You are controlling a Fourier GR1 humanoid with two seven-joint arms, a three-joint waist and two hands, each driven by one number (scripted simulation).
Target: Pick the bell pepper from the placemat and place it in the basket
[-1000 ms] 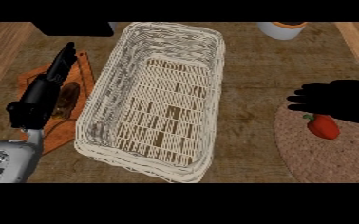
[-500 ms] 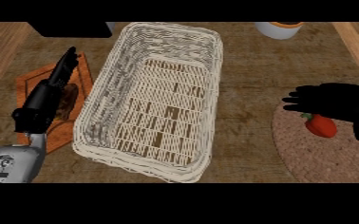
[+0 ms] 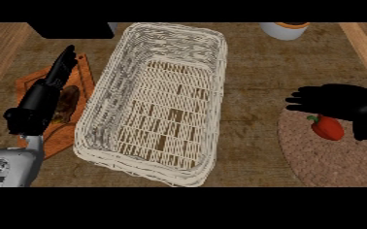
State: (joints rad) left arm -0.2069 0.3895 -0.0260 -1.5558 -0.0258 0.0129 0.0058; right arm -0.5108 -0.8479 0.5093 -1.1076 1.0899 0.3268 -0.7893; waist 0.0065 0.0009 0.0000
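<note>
A red bell pepper (image 3: 327, 128) with a green stem lies on the round brownish placemat (image 3: 319, 155) at the right edge. My right hand (image 3: 331, 100) hovers just above and behind the pepper, its fingers spread toward the left and holding nothing. The white wicker basket (image 3: 114, 102) stands in the middle, with nothing inside. My left hand (image 3: 44, 99) is at the left, fingers straight and pointing away from me, beside the basket's left wall.
An orange cutting board (image 3: 68, 133) with a dark brown item (image 3: 67, 107) lies under my left hand. A white cup with an orange top (image 3: 285, 29) stands at the back right. A black box (image 3: 72, 29) sits at the back left.
My right hand has shifted slightly left above the pepper. The left hand drifted a little.
</note>
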